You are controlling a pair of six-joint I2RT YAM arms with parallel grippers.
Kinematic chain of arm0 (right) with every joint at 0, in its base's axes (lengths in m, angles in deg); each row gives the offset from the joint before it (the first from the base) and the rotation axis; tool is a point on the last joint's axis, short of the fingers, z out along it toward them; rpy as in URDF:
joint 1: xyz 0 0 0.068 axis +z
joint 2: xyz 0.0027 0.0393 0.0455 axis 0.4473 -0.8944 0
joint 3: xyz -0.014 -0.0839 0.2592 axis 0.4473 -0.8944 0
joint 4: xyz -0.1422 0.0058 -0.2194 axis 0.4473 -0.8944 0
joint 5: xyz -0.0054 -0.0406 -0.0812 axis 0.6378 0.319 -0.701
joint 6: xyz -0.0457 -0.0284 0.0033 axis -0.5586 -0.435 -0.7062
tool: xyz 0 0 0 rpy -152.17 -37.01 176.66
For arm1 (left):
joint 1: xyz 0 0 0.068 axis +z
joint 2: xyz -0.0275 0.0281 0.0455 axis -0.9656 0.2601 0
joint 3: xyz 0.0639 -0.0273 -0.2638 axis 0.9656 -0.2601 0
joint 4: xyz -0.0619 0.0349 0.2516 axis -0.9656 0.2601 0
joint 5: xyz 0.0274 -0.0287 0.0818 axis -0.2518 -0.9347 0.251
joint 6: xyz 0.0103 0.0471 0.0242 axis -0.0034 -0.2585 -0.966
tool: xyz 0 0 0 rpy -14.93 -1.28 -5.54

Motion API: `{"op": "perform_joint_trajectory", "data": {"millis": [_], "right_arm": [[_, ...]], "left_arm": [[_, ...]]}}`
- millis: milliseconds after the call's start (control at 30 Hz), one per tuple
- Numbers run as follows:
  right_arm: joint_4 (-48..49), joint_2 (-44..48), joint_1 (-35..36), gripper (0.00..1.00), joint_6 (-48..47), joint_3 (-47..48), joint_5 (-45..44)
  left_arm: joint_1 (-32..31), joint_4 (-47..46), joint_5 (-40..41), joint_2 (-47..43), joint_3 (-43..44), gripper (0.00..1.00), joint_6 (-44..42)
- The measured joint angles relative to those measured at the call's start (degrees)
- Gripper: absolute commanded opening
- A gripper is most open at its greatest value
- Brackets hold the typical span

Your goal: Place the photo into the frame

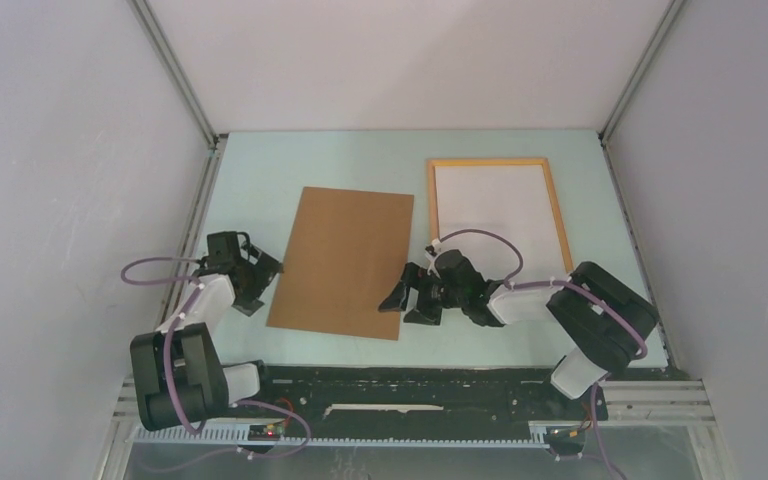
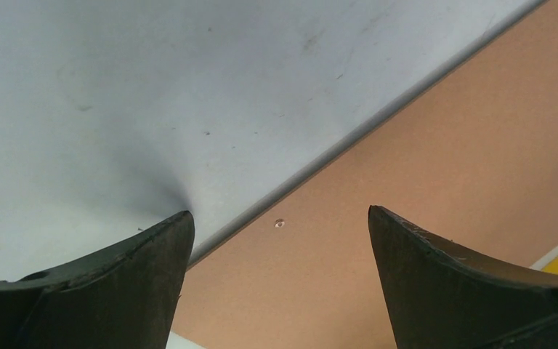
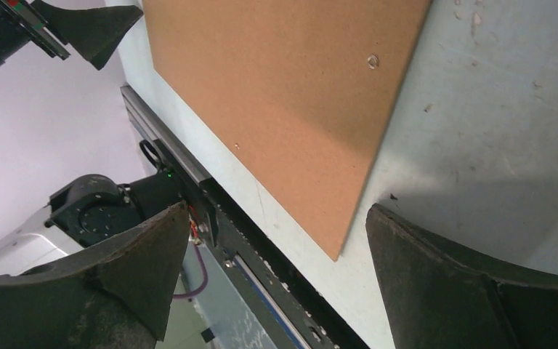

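The left gripper (image 1: 263,284) and right gripper (image 1: 410,305), both spread wide, flank the brown board (image 1: 345,260); the frame (image 1: 488,161) lies near the far-right corner of the table (image 1: 260,170).

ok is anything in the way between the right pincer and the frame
nothing visible does. the open right pincer sits by the right edge of the brown board, and the frame lies just beyond it on the far side, with no object between them
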Motion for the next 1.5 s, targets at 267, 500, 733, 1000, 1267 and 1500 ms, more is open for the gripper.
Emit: {"op": "perform_joint_trajectory", "data": {"millis": [267,500,733,1000,1267,1500], "right_arm": [[5.62,-4.87,-0.17,0.94,3.37,1.49,2.36],[5.70,-4.98,-0.26,0.94,3.78,1.55,2.51],[-1.05,-2.43,-0.24,0.94,1.68,2.58,0.83],[-5.92,-1.29,-0.13,0.93,0.20,3.93,-1.36],[-10.16,0.04,-0.07,0.94,-1.60,4.87,-3.67],[-10.45,0.66,0.57,0.97,-3.98,4.94,-4.26]], "left_arm": [[0.39,-5.11,-7.85,1.70,-0.44,1.00,0.37],[1.40,-8.13,-12.41,-2.12,-3.19,0.98,-1.42],[1.33,-8.00,-18.82,-13.35,-4.59,0.98,-3.19],[-2.60,-6.95,-22.93,-26.86,-2.69,0.98,-2.93],[-12.20,-8.31,-22.69,-34.77,1.18,0.98,2.45],[-18.34,-9.25,-24.09,-38.34,3.43,0.99,10.34]]}}
